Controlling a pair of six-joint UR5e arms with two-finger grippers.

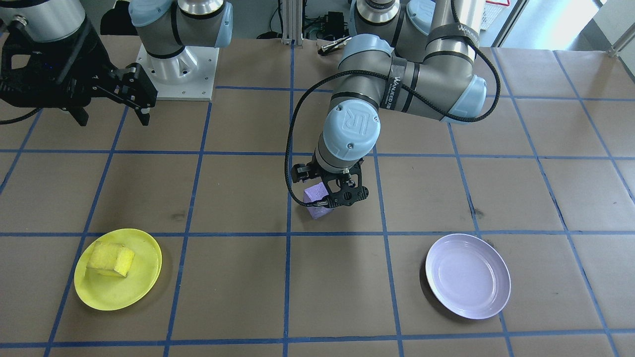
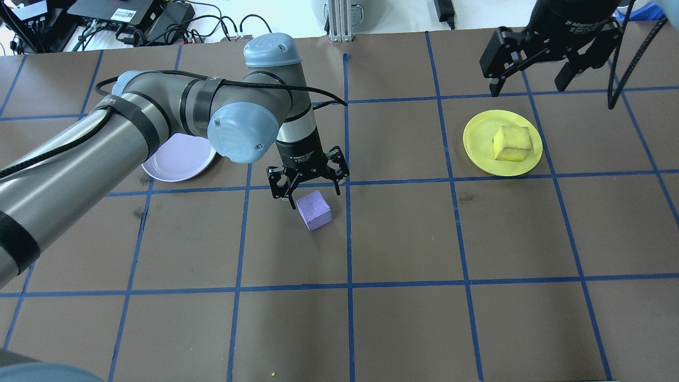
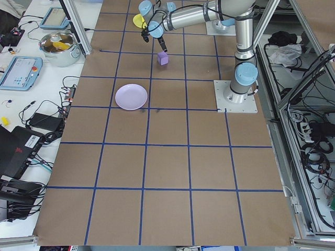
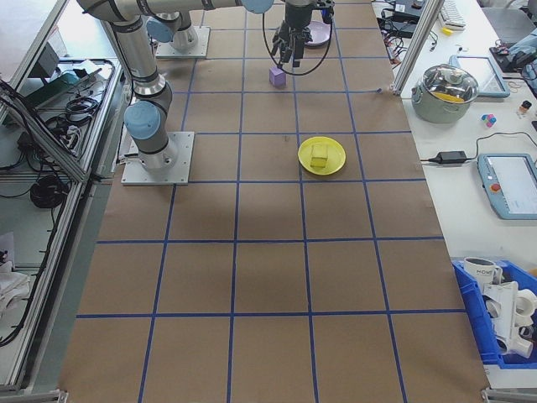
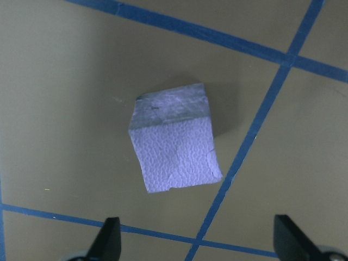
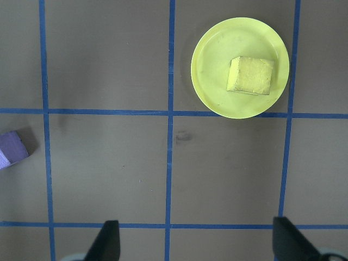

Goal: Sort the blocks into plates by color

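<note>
My left pincer [image 2: 306, 187], fingers spread wide and holding nothing, hovers over the purple block [image 2: 314, 209], which sits on the counter [image 2: 403, 233] skewed to the fingers' line. The right pincer [image 2: 532, 74], also open and empty, is well apart.

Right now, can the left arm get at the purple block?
Probably yes. The left pincer hangs open right by the purple block, which sits alone on bare table with nothing around it.

Bright even light, soft shadows, sharp
</note>
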